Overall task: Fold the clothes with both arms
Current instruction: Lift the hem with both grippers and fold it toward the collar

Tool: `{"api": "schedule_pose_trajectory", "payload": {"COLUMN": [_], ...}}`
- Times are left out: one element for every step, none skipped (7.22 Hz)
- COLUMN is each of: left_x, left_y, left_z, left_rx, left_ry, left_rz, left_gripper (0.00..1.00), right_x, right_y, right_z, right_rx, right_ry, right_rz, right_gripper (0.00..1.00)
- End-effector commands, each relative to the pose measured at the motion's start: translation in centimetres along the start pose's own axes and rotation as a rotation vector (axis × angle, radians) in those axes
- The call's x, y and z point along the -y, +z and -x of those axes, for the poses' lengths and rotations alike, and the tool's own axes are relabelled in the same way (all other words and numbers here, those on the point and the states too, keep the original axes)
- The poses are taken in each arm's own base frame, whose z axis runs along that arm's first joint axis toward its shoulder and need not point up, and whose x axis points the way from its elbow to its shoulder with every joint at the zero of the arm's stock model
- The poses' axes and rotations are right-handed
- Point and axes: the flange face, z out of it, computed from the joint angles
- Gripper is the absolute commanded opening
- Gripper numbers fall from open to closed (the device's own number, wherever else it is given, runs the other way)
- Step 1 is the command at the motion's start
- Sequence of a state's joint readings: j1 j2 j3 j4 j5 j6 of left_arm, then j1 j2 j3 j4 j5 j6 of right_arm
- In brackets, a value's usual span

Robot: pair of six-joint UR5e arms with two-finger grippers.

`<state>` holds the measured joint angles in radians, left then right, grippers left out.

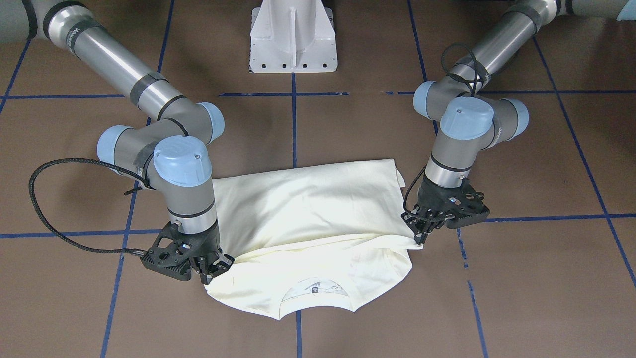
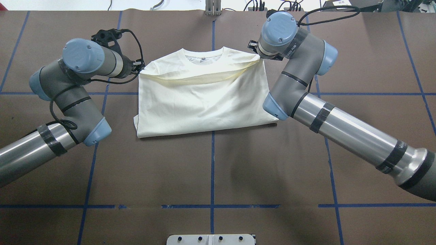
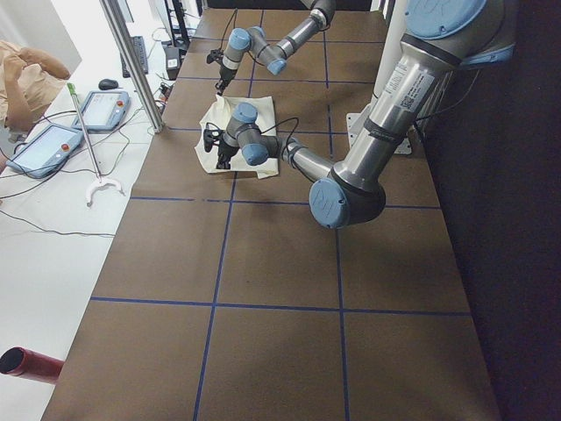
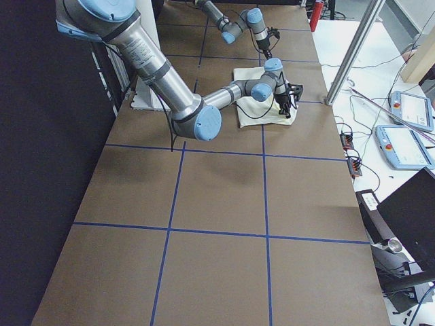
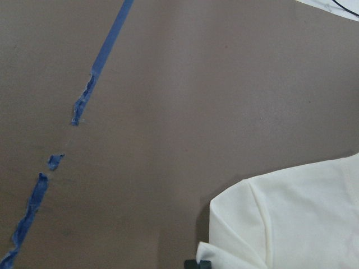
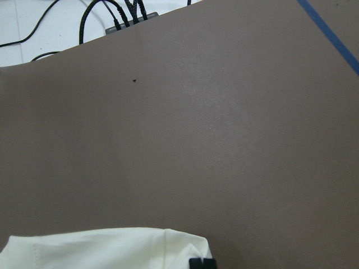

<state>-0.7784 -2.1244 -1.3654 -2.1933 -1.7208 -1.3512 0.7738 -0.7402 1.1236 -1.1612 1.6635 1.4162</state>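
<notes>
My left end effector (image 1: 421, 232) was clamped on one corner of the cream T-shirt (image 1: 308, 209), at its folded-over edge. My right end effector (image 1: 212, 272) pinched the opposite corner. That edge hung slack between them, just short of the neck opening (image 1: 318, 290). The garment lay plain side up on the brown desk (image 1: 357, 124), straddling a blue tape line (image 1: 293, 124).

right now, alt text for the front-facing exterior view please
A cream-white T-shirt, plain side up, lies half folded on a brown table taped with blue gridlines, neckline toward the camera. The black left end effector, at view right, and the black right end effector, at view left, pinch the folded-over layer's two corners.
</notes>
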Motion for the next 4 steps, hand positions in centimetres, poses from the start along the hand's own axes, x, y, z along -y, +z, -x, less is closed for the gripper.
{"api": "schedule_pose_trajectory", "payload": {"left_x": [0.3,0.2,0.3,0.3], "left_y": [-0.4,-1.1,-1.6,-3.0], "left_z": [-0.3,-0.5,-0.8,-1.8], "left_rx": [-0.069,-0.146,-0.167,-0.201], "left_ry": [0.007,0.019,0.022,0.022], "left_rz": [-0.021,-0.036,-0.04,-0.047], "left_gripper": [0.32,0.45,0.49,0.49], "right_x": [-0.3,-3.1,-7.4,-11.1], "right_y": [-1.6,-4.9,-7.8,-10.2], "right_z": [0.5,-0.5,-5.3,-9.8], "right_rx": [0.039,0.109,0.166,0.191], "right_ry": [-0.001,-0.019,-0.049,-0.046], "right_rz": [-0.004,0.016,0.057,0.096], "right_gripper": [0.25,0.4,0.45,0.51]}}
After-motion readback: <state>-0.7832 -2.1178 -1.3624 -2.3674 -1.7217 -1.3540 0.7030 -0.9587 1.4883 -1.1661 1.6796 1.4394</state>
